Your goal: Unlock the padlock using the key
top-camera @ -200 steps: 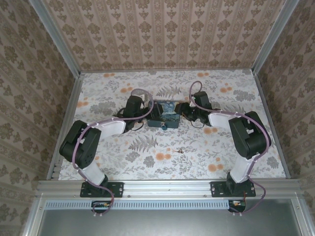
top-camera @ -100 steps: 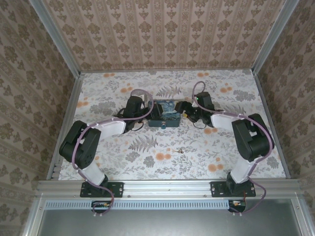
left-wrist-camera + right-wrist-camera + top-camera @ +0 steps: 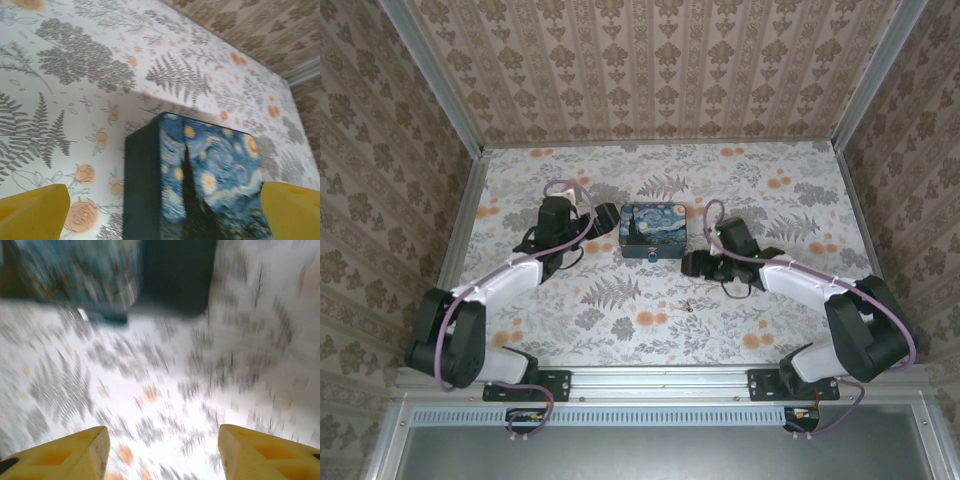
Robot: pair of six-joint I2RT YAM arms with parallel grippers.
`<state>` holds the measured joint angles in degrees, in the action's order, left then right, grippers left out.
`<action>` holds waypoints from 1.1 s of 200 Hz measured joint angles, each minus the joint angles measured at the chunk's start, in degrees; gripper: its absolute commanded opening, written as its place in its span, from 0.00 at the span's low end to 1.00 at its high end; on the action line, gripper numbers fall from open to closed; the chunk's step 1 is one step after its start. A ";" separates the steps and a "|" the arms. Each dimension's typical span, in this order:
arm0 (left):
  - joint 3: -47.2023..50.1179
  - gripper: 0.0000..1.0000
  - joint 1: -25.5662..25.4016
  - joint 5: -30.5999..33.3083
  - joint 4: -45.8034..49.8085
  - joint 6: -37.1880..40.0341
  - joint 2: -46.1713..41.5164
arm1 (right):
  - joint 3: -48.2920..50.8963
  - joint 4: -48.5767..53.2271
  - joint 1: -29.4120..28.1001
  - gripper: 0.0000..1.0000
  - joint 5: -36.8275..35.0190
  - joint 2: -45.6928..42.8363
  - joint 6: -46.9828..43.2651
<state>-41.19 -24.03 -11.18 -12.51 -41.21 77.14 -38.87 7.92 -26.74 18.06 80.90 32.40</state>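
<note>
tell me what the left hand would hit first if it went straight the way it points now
Probably the painted tin box, lying straight ahead between the fingertips of the open left hand in the left wrist view, dark side wall nearest. How far off is unclear.

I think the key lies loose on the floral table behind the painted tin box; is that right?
Not quite: the key lies loose on the floral table in front of the painted tin box, on its near side, as the top external view shows.
</note>
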 measured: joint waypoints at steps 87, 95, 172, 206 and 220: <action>2.25 1.00 -0.74 -4.04 4.90 -1.29 -3.93 | -2.08 12.79 -16.17 0.54 -13.33 4.22 -7.32; 2.27 1.00 -0.74 -4.07 4.90 -1.29 -3.93 | -2.78 13.51 -17.03 0.53 -14.51 4.76 -7.69; 2.38 1.00 -0.74 -5.11 5.27 -1.33 -3.93 | -8.26 19.80 -22.86 0.49 -23.98 9.90 -10.23; 2.60 1.00 -0.74 -5.16 5.27 -1.70 -3.93 | -9.81 21.03 -23.58 0.44 -25.29 11.26 -11.41; 2.60 1.00 -0.74 -5.18 5.27 -1.73 -3.93 | -9.90 21.03 -23.74 0.39 -25.38 11.37 -11.72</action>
<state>-38.59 -24.77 -16.36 -7.25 -42.94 73.21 -48.77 28.95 -50.48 -7.31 92.27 20.69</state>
